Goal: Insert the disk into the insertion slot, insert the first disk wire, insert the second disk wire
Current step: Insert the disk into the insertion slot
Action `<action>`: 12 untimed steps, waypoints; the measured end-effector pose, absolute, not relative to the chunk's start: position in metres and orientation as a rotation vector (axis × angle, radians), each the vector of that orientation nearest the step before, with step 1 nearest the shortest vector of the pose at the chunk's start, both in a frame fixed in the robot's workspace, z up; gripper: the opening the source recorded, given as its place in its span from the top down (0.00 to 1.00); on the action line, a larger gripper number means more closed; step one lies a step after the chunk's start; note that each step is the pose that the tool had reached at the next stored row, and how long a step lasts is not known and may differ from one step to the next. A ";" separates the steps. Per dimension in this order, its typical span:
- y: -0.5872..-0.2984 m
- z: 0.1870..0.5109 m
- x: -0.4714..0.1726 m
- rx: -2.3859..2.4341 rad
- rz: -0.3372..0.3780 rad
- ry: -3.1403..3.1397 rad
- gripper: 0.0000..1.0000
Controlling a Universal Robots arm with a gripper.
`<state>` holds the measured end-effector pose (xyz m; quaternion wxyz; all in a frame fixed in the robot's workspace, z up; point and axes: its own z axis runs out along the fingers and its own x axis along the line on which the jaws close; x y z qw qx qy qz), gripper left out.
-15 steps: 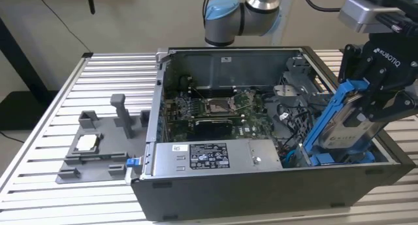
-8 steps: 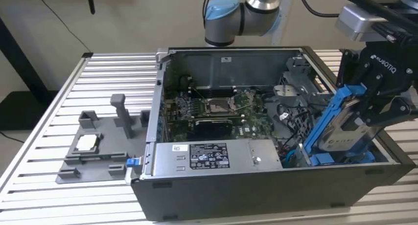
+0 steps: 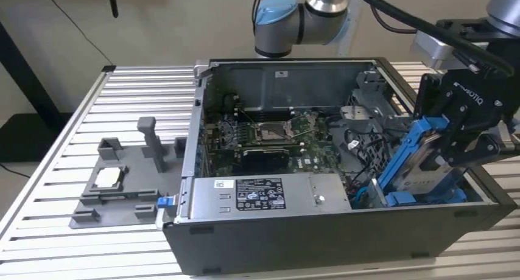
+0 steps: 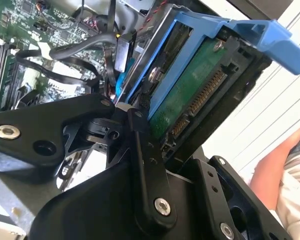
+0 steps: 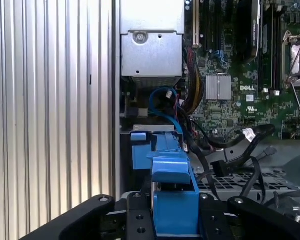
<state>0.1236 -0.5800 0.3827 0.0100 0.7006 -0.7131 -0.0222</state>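
Blue-framed disk (image 3: 412,152) is held clamped between the fingers of the gripper (image 3: 452,147), tilted on edge | its lower end is placed at the insertion slot (image 3: 416,198), contact not discernible | slot is located at the exterior view's right end of the open computer case (image 3: 325,237)

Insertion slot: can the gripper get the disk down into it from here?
Probably yes. The gripper is shut on the disk, whose tilted lower end is at the insertion slot; the black cables seem to lie beside it, not across.
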 end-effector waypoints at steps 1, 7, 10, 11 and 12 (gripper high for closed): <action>-0.580 0.381 0.124 2.187 -0.070 -2.226 0.67; -0.580 0.371 0.124 2.187 -0.069 -2.226 0.67; -0.580 0.370 0.124 2.187 -0.070 -2.226 0.67; -0.580 0.370 0.124 2.187 -0.070 -2.226 0.67; -0.580 0.370 0.124 2.187 -0.070 -2.226 0.67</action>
